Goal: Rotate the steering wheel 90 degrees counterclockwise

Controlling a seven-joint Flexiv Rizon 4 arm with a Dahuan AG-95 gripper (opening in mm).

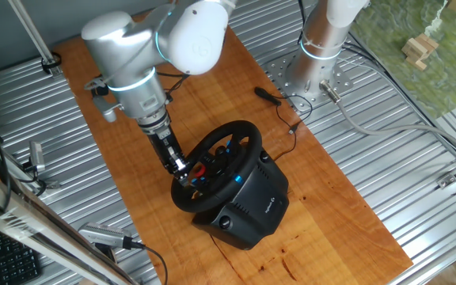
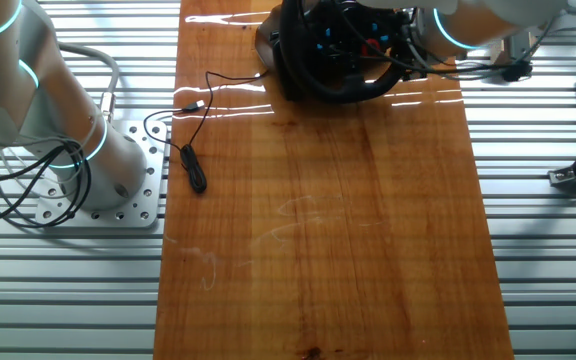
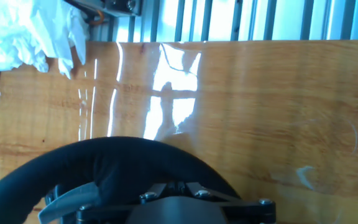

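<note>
The black steering wheel (image 1: 246,136) stands tilted on its boxy black base (image 1: 253,203) on the wooden board, with small red and blue buttons on the hub. My gripper (image 1: 182,169) is at the rim's lower left, and its fingers look closed on the rim. In the hand view the thick rim (image 3: 104,163) arcs across the bottom, right at my gripper (image 3: 174,186); the fingertips are dark and mostly hidden. In the other fixed view the wheel (image 2: 320,90) sits at the board's far edge, with my arm reaching in from the right.
A black cable with a plug (image 1: 268,95) lies on the board near the arm's metal mount (image 1: 305,76); it also shows in the other fixed view (image 2: 196,172). A white crumpled sheet (image 3: 17,31) lies over the board's corner. A keyboard (image 1: 5,255) sits at the left.
</note>
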